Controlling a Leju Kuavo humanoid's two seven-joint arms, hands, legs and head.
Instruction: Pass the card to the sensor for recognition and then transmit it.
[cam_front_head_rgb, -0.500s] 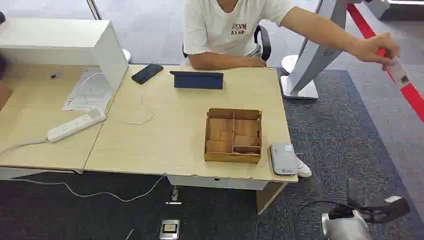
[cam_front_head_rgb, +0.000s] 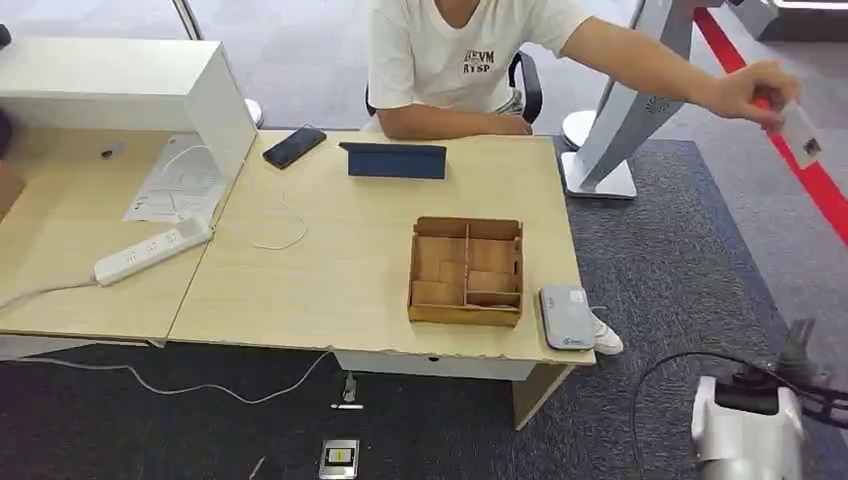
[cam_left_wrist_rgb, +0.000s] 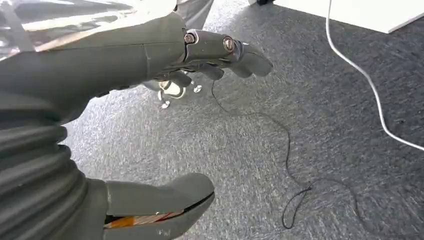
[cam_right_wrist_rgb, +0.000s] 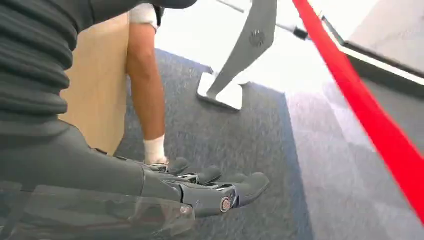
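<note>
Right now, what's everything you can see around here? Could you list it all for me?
card: one, white, in the person's outstretched hand, off to the table's right
card reader: one, grey, table's near right corner
wooden tray: one, brown, compartmented, left of the reader
tablet case: one, dark blue, far side of table
phone: one, black, left of the case
power strip: one, white, on the left table
white box: one, far left
red barrier strip: one, across the floor at right
person: one, white shirt, seated behind the table
left hand: grey, fingers apart over carpet
right hand: grey, holding nothing, right of the table
</note>
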